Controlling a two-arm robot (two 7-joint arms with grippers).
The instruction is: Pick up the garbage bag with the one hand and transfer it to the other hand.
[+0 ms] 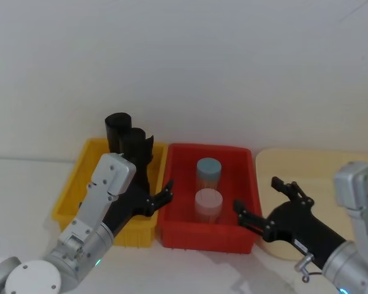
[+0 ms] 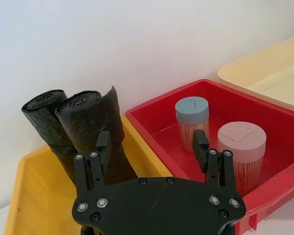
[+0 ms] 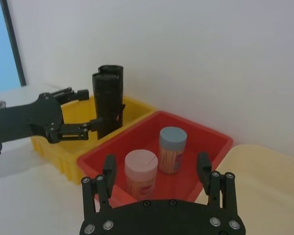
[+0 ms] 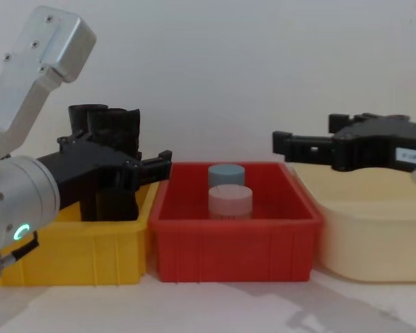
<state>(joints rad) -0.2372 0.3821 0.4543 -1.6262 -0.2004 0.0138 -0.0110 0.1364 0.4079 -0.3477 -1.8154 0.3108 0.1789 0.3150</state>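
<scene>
Left gripper [image 1: 158, 197]: fingers spread wide, nothing in them. I see it left of centre and low in the head view, over the right-hand wall of the yellow bin [image 1: 70, 196].

Right gripper [image 1: 264, 199]: also spread wide and empty. It hangs at lower right of the head view, where the red bin [image 1: 212, 147] meets the cream tray [image 1: 322, 165].

Garbage bag [image 1: 139, 150]: stands in the back right corner of the yellow bin, just up and left of the left gripper in the head view. Its ragged top is uppermost.

Second roll [image 1: 118, 127]: right behind the bag and touching it, further toward upper left.

Long axis: upright, roughly vertical in the chest view. The open fingers lie across it, so I judge a side-on pinch is right.

Key relation: in the left wrist view the bag sits behind one finger, not in the middle of the gap. The gap faces the seam between the two bins. I judge the gripper must shift sideways toward the bag before closing.

Contact: one finger overlaps the bag in the right wrist view, but I cannot tell whether it touches.

Nearer arm: the left, close beside the bag. The right is well apart, across the red bin and its two jars [image 1: 208, 187].

Risk: closing too wide could pinch both rolls.
</scene>
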